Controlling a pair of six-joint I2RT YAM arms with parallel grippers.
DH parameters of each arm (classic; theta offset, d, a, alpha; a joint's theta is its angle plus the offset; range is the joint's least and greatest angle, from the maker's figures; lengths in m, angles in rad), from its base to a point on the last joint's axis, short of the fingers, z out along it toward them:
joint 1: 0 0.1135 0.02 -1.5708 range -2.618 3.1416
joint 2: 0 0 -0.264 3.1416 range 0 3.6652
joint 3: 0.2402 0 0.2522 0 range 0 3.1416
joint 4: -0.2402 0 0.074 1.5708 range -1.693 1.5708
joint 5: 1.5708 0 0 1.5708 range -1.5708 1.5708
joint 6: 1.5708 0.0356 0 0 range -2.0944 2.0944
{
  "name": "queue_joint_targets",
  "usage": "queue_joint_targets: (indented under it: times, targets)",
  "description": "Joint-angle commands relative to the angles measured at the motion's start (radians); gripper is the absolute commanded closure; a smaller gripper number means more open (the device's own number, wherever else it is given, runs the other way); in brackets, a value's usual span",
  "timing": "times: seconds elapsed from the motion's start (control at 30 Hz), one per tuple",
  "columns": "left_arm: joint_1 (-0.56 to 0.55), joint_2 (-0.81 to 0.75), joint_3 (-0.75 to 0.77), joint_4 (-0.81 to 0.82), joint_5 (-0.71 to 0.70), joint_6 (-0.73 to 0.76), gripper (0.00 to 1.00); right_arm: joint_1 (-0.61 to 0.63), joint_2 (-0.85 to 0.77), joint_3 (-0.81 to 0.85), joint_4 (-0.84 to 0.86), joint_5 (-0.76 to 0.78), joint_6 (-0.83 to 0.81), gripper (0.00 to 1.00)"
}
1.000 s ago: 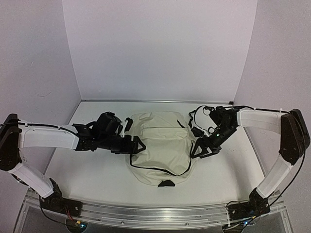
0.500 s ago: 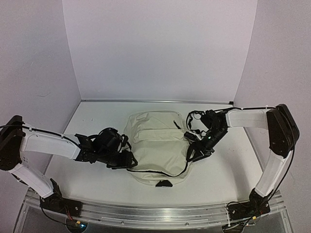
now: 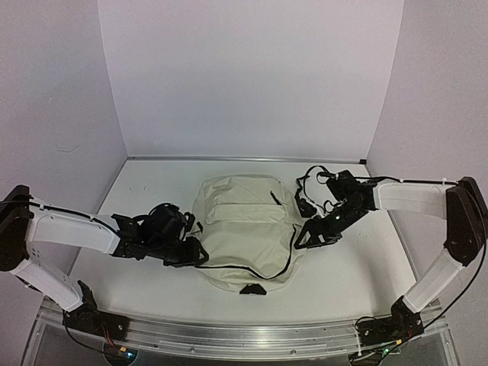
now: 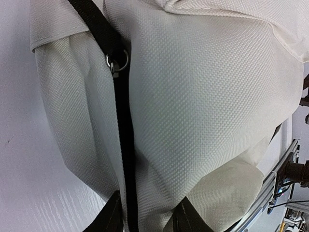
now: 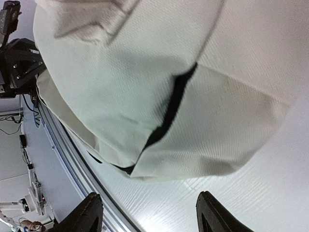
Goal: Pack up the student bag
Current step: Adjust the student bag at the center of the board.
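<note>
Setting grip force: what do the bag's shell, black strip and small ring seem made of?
The student bag: matte cream woven cloth, perhaps canvas or nylon; grid weave shows. Black strip: matte, likely zipper tape or webbing. Ring: glossy, apparently metal.

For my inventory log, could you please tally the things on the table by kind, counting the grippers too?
student bag: 1
grippers: 2 (left gripper, right gripper)
Total: 3

A robotics lab cell: plain white panels beyond the left claw and right claw, a white table beneath them, and an aluminium rail with loose wiring on their base side.
</note>
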Motion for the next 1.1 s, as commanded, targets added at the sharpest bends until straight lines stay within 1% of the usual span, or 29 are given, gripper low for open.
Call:
queue_joint_targets:
  times: [0.0, 0.03, 0.13, 0.2, 0.27, 0.4, 0.43, 0.57, 0.6, 0.73, 0.87, 0.9, 0.97, 1.0, 1.07]
  targets:
    - [-0.005, -0.068, -0.005, -0.081, -0.046, -0.019, 0.56, 0.047, 0.061, 0.033, 0.079, -0.011, 0.020, 0.33]
    - [-0.005, -0.081, -0.004, -0.107, -0.069, -0.025, 0.50, 0.060, 0.079, 0.043, 0.080, -0.006, 0.021, 0.33]
    - [-0.005, -0.132, -0.010, -0.175, -0.121, -0.055, 0.42, 0.088, 0.130, 0.058, 0.081, 0.014, 0.023, 0.35]
    - [-0.005, -0.160, -0.018, -0.214, -0.140, -0.075, 0.40, 0.100, 0.140, 0.055, 0.095, 0.037, 0.029, 0.36]
    - [-0.005, -0.178, -0.035, -0.215, -0.141, -0.082, 0.39, 0.106, 0.144, 0.049, 0.127, 0.072, 0.049, 0.38]
    - [-0.005, -0.146, -0.051, -0.177, -0.114, -0.074, 0.39, 0.106, 0.158, 0.051, 0.157, 0.117, 0.075, 0.49]
    - [-0.005, -0.120, -0.046, -0.167, -0.104, -0.064, 0.39, 0.106, 0.162, 0.055, 0.156, 0.122, 0.078, 0.53]
    - [-0.005, -0.047, -0.011, -0.143, -0.089, -0.029, 0.40, 0.106, 0.151, 0.071, 0.150, 0.143, 0.078, 0.92]
    - [-0.005, -0.039, -0.006, -0.134, -0.088, -0.024, 0.42, 0.105, 0.140, 0.076, 0.147, 0.149, 0.077, 1.00]
    - [-0.004, -0.051, -0.004, -0.121, -0.113, -0.005, 0.57, 0.081, 0.061, 0.084, 0.121, 0.165, 0.071, 1.00]
    - [0.018, -0.088, 0.008, -0.152, -0.141, 0.029, 0.74, 0.038, -0.021, 0.088, 0.091, 0.164, 0.066, 1.00]
    - [0.029, -0.100, 0.009, -0.157, -0.141, 0.038, 0.78, 0.029, -0.043, 0.091, 0.081, 0.162, 0.063, 1.00]
    - [0.051, -0.133, 0.011, -0.176, -0.142, 0.056, 0.90, 0.007, -0.072, 0.098, 0.061, 0.161, 0.059, 1.00]
    - [0.063, -0.153, 0.012, -0.187, -0.146, 0.064, 0.94, -0.006, -0.088, 0.102, 0.051, 0.164, 0.055, 1.00]
    - [0.086, -0.188, 0.012, -0.203, -0.150, 0.078, 1.00, -0.030, -0.108, 0.107, 0.036, 0.176, 0.041, 1.00]
